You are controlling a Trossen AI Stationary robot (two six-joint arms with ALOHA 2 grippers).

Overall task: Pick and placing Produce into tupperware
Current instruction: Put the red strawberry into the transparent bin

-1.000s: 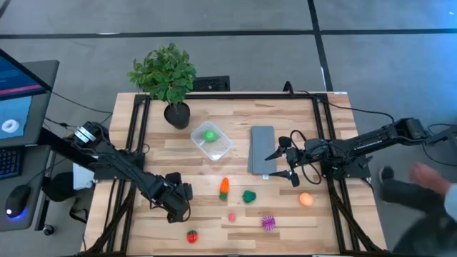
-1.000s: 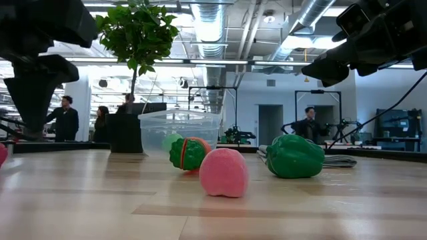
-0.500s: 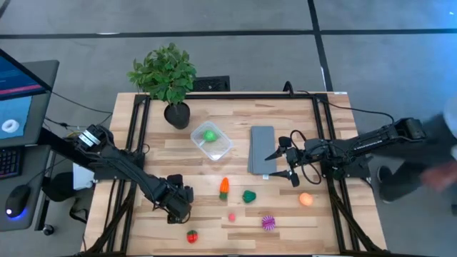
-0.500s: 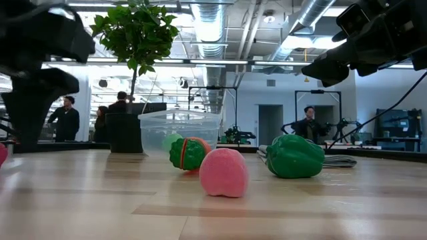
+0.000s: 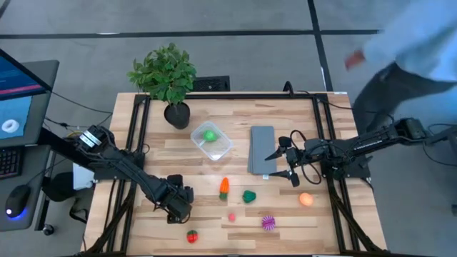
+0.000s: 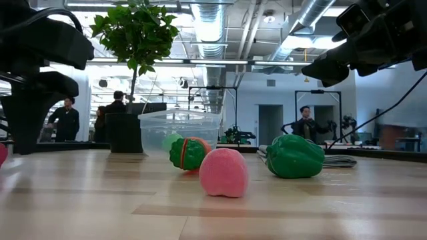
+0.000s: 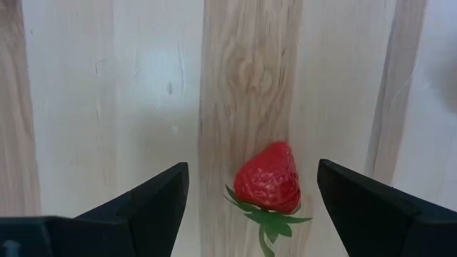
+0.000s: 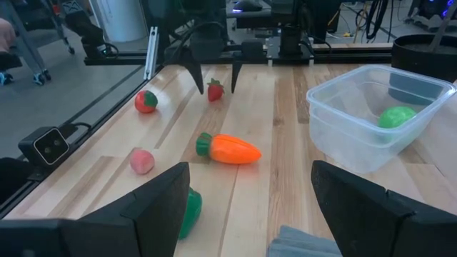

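My left gripper (image 7: 251, 168) hangs open above a red strawberry (image 7: 268, 178) that lies on the wood near the table's near-left part; one finger stands on either side of it, apart from it. The right wrist view shows that gripper (image 8: 214, 68) over the strawberry (image 8: 215, 89), with a second red piece (image 8: 146, 101) beside it. The clear tupperware (image 5: 212, 141) holds the green ball (image 5: 210, 135). Carrot (image 5: 224, 187), dark green piece (image 5: 248, 195), pink piece (image 5: 231, 216), purple spiky ball (image 5: 268, 222) and orange ball (image 5: 305, 199) lie loose on the table. My right gripper (image 5: 275, 164) waits open over the grey slab's near end.
A flat grey slab (image 5: 262, 150) lies right of the tupperware. A potted plant (image 5: 168, 78) stands at the far-left part of the table. Black frame rails run along the left and right edges. A person (image 5: 407, 50) passes beyond the far-right corner.
My left gripper has come down a little toward the strawberry, still open. A person beyond the table's right side has walked from the near side toward the far side. The produce and the tupperware have stayed where they were.
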